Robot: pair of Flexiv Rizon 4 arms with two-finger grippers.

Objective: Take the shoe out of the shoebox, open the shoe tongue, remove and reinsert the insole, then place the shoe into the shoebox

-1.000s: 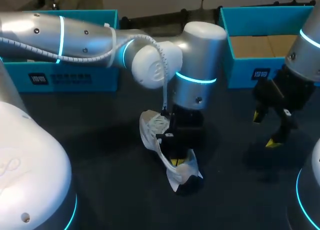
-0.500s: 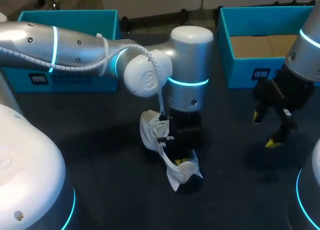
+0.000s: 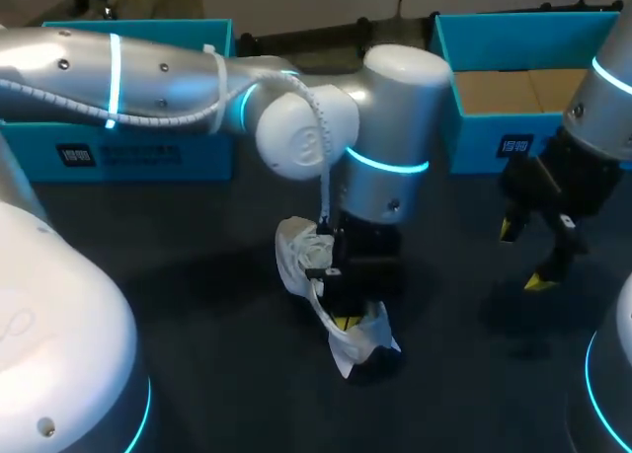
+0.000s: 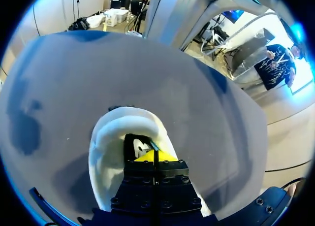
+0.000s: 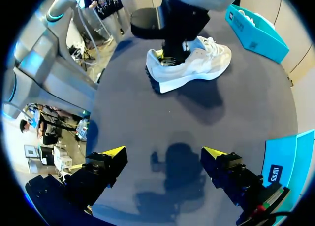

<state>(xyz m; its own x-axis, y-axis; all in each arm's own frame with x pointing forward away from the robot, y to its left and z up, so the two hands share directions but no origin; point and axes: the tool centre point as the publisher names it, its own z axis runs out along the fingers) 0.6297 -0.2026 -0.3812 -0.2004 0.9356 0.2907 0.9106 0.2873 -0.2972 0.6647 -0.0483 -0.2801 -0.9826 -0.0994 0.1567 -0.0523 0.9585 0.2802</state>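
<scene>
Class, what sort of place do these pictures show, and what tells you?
Probably a robotics test bench: left arm and right arm over a dark table, a white sneaker, teal shoeboxes.

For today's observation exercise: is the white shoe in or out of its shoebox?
Out: the shoe sits on the table, apart from the left shoebox and right shoebox.

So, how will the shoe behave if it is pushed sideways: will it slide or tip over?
It will probably slide rather than tip: the shoe stands upright, low and wide. Its white upper looks soft, so the heel opening around the left gripper may bend before the whole shoe moves.
</scene>
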